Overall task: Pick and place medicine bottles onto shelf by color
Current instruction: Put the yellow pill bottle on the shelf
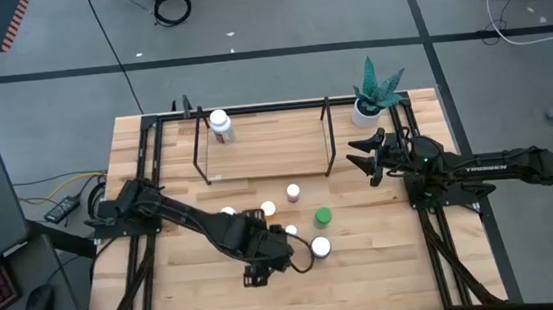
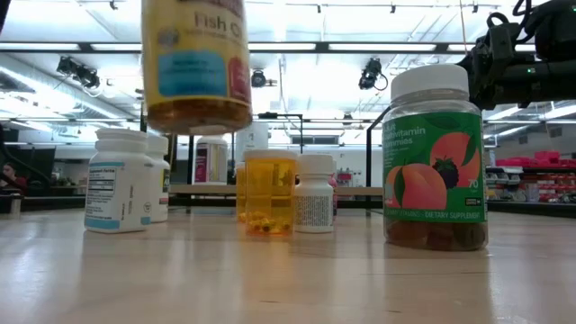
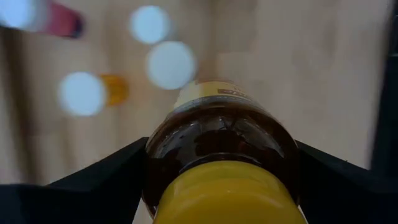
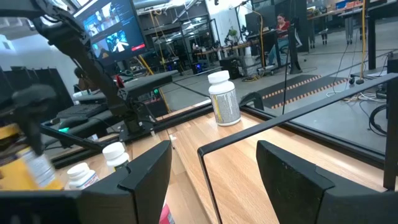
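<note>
My left gripper [image 1: 264, 266] hangs over the table's near middle, shut on the large amber bottle [image 2: 193, 63] with the yellow cap [image 3: 230, 193]. Several smaller bottles stand on their bases on the table: a green-capped one [image 1: 322, 216], a white-capped one [image 1: 320, 247], a pinkish-capped one [image 1: 293, 191] and an orange one [image 1: 268, 209]. One white bottle [image 1: 220, 127] stands on the shelf [image 1: 266, 148] near its left end. My right gripper [image 1: 365, 155] is open and hovers at the shelf's right end, touching nothing. My left gripper pinches the amber bottle at its shoulder [image 3: 217, 134], just below the yellow cap, one finger [image 3: 121, 171] on each side. The fingers come from above, pointing down. The bottle hangs upright below them, its base [image 2: 198, 121] lifted clear of the table.
A white pot with a green plant [image 1: 368, 107] stands at the table's far right corner beside the shelf. Black metal uprights [image 1: 327, 135] frame the shelf board. In the low view the gummy bottle [image 2: 435, 171] stands well to the right of the lifted bottle, and white bottles [image 2: 117, 180] stand nearer to it.
</note>
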`<control>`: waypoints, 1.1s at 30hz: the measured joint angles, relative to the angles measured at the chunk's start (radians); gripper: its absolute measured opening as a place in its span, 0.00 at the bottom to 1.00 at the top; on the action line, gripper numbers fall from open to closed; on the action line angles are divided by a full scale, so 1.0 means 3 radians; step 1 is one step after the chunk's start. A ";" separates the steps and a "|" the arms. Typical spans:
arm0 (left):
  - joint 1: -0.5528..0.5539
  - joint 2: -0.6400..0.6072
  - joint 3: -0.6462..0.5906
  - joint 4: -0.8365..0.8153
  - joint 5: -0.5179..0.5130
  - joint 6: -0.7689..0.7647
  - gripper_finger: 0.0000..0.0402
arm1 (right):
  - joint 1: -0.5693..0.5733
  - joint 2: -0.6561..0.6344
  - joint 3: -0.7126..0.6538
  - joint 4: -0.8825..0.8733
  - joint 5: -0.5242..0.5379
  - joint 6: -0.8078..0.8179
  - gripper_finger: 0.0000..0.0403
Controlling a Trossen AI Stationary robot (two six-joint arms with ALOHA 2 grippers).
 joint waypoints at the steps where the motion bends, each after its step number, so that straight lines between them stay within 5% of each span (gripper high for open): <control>1: 0.0046 -0.0012 0.0000 -0.0019 -0.0020 0.0037 0.85 | 0.0000 0.0000 0.0001 0.0000 0.0000 0.0000 0.60; 23: 0.1410 -0.0460 -0.0037 -0.0460 -0.0288 0.0823 0.86 | 0.0000 -0.0001 0.0001 0.0005 0.0000 0.0000 0.60; 33: 0.1946 -0.0832 -0.0925 0.0030 -0.0430 0.1076 0.86 | 0.0000 0.0000 0.0000 0.0005 0.0000 0.0000 0.60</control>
